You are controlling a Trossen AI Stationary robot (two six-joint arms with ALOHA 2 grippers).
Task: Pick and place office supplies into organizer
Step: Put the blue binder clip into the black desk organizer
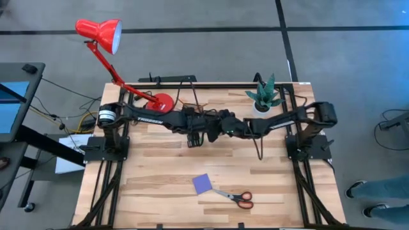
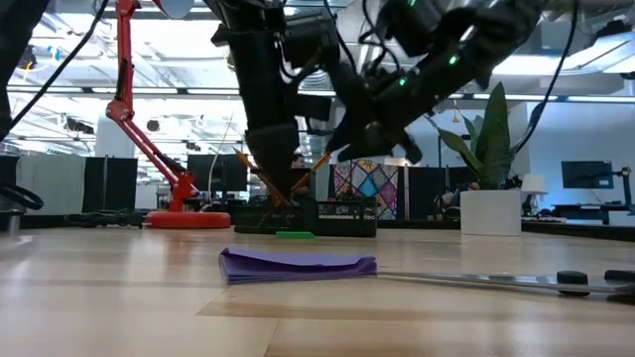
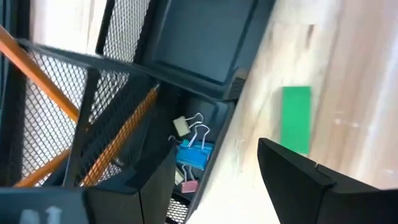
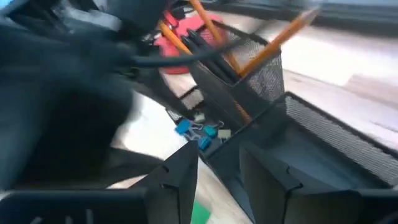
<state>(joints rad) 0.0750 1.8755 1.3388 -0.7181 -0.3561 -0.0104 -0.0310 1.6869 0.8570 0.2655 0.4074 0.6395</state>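
The black mesh organizer (image 2: 332, 216) stands mid-table under both grippers, which hide most of it in the high view. Orange pencils (image 4: 273, 40) and black pens (image 4: 208, 46) stand tilted in its tall cup, and binder clips (image 3: 193, 152) lie in a low compartment. A green eraser (image 3: 295, 118) lies flat on the table beside the organizer's near wall. My left gripper (image 3: 217, 193) hangs open above the organizer's near edge, slanting down. My right gripper (image 4: 217, 180) is open beside it, low over the tray, holding nothing. A purple notepad (image 1: 202, 184) and red-handled scissors (image 1: 238, 198) lie flat near the front edge.
A red desk lamp has its base (image 1: 161, 102) at the far left and its arm reaching beyond the table. A potted plant (image 1: 265, 96) stands at the far right. Bare wood (image 1: 147, 185) lies to the near left.
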